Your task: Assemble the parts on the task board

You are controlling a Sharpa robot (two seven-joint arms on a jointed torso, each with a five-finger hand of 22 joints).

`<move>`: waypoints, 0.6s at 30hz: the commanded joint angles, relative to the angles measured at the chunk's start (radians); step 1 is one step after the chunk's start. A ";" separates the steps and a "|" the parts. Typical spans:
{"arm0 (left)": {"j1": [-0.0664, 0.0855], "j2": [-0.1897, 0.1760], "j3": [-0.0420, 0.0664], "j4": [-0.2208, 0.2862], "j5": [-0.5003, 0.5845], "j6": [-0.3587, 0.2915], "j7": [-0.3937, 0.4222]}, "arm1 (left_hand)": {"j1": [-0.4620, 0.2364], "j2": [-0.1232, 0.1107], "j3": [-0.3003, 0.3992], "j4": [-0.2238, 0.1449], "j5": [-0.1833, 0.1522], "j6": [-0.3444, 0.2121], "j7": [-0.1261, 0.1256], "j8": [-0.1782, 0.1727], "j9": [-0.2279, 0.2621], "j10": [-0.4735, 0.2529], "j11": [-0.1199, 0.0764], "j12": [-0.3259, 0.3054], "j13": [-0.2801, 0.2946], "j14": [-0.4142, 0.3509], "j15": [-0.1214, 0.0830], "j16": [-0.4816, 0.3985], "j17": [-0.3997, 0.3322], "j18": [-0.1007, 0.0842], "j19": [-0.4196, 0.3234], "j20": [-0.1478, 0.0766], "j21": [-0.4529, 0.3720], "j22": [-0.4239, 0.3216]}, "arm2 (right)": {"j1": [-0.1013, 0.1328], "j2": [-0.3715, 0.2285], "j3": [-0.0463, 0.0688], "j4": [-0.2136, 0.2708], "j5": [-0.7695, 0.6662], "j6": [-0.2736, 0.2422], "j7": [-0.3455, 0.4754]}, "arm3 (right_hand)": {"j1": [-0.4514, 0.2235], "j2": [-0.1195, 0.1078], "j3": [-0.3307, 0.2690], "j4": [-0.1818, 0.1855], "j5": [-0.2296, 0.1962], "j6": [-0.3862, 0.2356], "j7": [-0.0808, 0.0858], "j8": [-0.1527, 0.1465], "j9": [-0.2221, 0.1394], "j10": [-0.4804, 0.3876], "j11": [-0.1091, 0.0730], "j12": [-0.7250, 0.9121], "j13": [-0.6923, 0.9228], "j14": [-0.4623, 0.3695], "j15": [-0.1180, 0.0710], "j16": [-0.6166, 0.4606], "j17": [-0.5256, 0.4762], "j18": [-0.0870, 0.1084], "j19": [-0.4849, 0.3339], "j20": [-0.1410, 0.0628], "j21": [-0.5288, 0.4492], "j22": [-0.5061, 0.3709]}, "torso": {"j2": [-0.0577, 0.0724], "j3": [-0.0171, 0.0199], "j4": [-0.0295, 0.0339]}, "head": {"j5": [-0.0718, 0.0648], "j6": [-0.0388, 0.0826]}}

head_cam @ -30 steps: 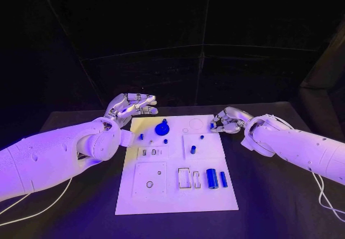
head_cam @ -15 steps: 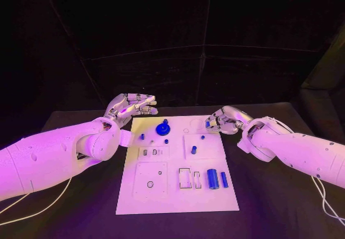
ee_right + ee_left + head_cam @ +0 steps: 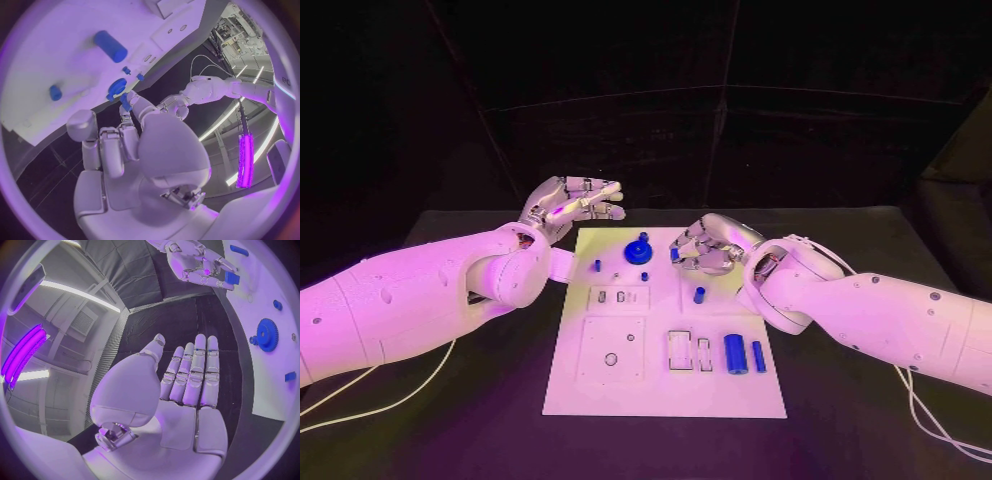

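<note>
Fingers [image 3: 596,200] of left hand [image 3: 568,208] stretched out straight, gripping nothing; fingers of right hand [image 3: 704,248] curled in, pinching a small blue part [image 3: 678,254].
Left hand hovering just beyond far left corner of white task board [image 3: 661,390] on black tabletop [image 3: 459,420]. Blue gear [image 3: 640,250] standing at far middle of board, just beside right hand. Right hand above far right area of board. Blue cylinder [image 3: 734,352] lying nearer, on right side of board.
</note>
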 commanded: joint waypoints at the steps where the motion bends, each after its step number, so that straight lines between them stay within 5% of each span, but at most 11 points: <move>1: 0.002 0.004 0.001 -0.007 -0.003 0.008 0.001 | 0.003 0.009 -0.001 -0.006 0.003 0.005 -0.001 -0.002 -0.001 0.005 0.000 0.002 0.000 0.006 0.002 -0.005 0.002 0.014 0.008 -0.001 -0.007 -0.001 | 0.000 0.034 0.000 0.001 -0.096 0.008 -0.105 | -0.011 -0.007 0.015 0.004 0.003 0.017 -0.003 0.008 0.003 0.005 0.000 0.000 0.057 0.086 -0.007 0.003 0.185 -0.013 0.001 -0.003 0.004 0.000 | -0.006 -0.0043 0.0032 | 0.008 -0.008; 9: 0.002 0.012 0.001 -0.022 -0.003 0.009 0.000 | 0.003 0.010 -0.001 -0.007 0.003 0.005 -0.001 -0.002 -0.001 0.005 0.000 0.002 0.000 0.006 0.002 -0.005 0.002 0.014 0.008 -0.001 -0.007 -0.001 | -0.013 0.107 -0.001 -0.014 -0.149 0.046 -0.141 | -0.015 -0.011 0.021 0.001 0.000 0.020 -0.004 0.008 0.003 0.004 -0.001 0.000 0.056 0.085 -0.007 0.003 0.183 -0.013 0.001 -0.003 0.003 -0.002 | -0.011 -0.0095 0.0051 | 0.019 -0.021; 13: 0.002 0.013 0.001 -0.027 -0.003 0.009 0.000 | 0.003 0.010 -0.001 -0.007 0.003 0.005 -0.001 -0.002 -0.001 0.005 0.000 0.002 0.000 0.006 0.002 -0.005 0.002 0.014 0.008 -0.001 -0.007 -0.001 | -0.021 0.134 -0.002 -0.018 -0.172 0.066 -0.154 | -0.019 -0.013 0.023 0.000 -0.003 0.021 -0.004 0.007 0.003 0.005 -0.001 0.000 0.057 0.085 -0.007 0.003 0.184 -0.013 0.001 -0.004 0.003 -0.001 | -0.009 -0.0073 0.0042 | 0.024 -0.022; 18: 0.002 0.016 0.001 -0.031 -0.003 0.009 0.000 | 0.003 0.010 -0.001 -0.007 0.003 0.005 -0.001 -0.002 -0.001 0.005 0.000 0.002 0.000 0.006 0.002 -0.005 0.002 0.014 0.008 -0.001 -0.007 -0.001 | -0.027 0.157 -0.024 -0.022 -0.190 0.082 -0.165 | -0.022 -0.014 0.025 0.000 -0.004 0.021 -0.004 0.007 0.003 0.005 -0.001 0.000 0.056 0.085 -0.007 0.003 0.184 -0.013 0.001 -0.004 0.003 -0.002 | -0.008 -0.0069 0.0049 | 0.026 -0.024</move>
